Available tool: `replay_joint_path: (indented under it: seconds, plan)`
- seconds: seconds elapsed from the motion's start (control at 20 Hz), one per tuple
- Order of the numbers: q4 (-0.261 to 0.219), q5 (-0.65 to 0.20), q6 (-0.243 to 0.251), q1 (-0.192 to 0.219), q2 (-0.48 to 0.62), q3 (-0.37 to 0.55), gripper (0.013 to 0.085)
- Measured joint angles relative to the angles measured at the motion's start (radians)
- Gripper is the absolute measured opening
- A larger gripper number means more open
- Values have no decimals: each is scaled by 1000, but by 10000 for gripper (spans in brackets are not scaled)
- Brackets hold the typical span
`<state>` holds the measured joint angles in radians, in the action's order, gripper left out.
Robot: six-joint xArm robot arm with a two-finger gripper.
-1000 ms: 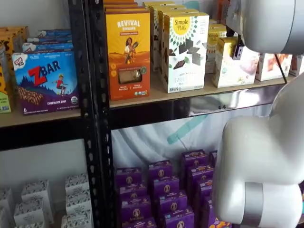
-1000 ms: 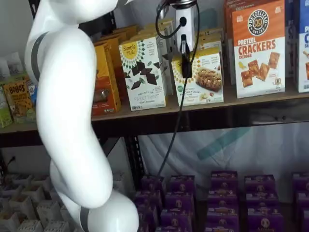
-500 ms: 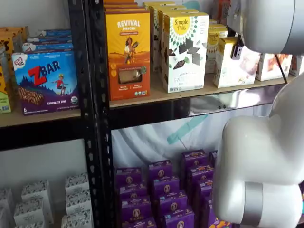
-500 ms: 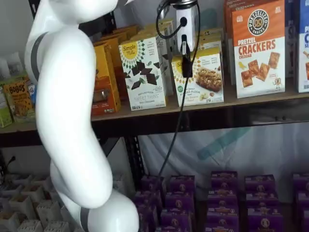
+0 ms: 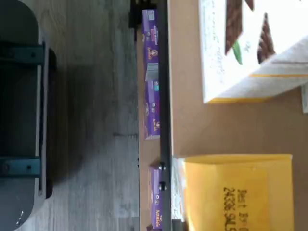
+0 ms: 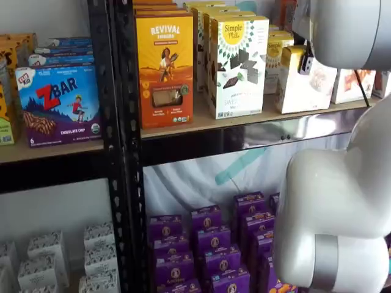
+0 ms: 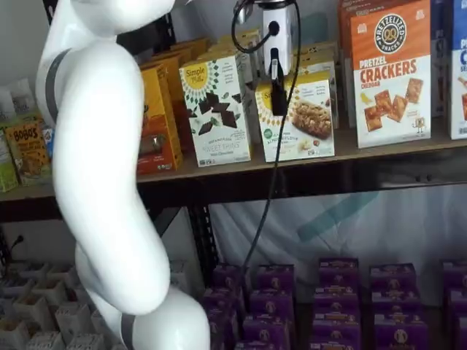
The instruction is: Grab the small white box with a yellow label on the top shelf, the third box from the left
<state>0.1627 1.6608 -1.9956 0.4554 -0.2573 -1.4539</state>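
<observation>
The small white box (image 7: 306,120) with a yellow top edge stands tilted on the top shelf (image 6: 293,129), to the right of a taller white carton. It also shows in a shelf view (image 6: 305,88). My gripper (image 7: 279,98) comes down from above, black fingers closed on the box's top. It shows in both shelf views (image 6: 303,64). The wrist view shows the box's yellow top (image 5: 231,192) with printed text, over the tan shelf board (image 5: 192,130).
The taller white carton with chocolate squares (image 7: 215,109) stands just left of the box. The white-and-orange cracker carton (image 7: 390,73) stands to its right. An orange Revival carton (image 6: 165,70), a black upright (image 6: 119,122) and purple boxes below (image 6: 208,244) also show.
The small white box has tilted and shifted slightly along with the gripper.
</observation>
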Motion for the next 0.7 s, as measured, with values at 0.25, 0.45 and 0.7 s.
replay_joint_path:
  seconds: [0.25, 0.45, 0.7]
  plan:
    - [-9, 55, 11, -8, -30, 10, 330]
    - [-2, 93, 21, -14, -97, 58, 330]
    - [-8, 120, 29, -21, -156, 106, 330]
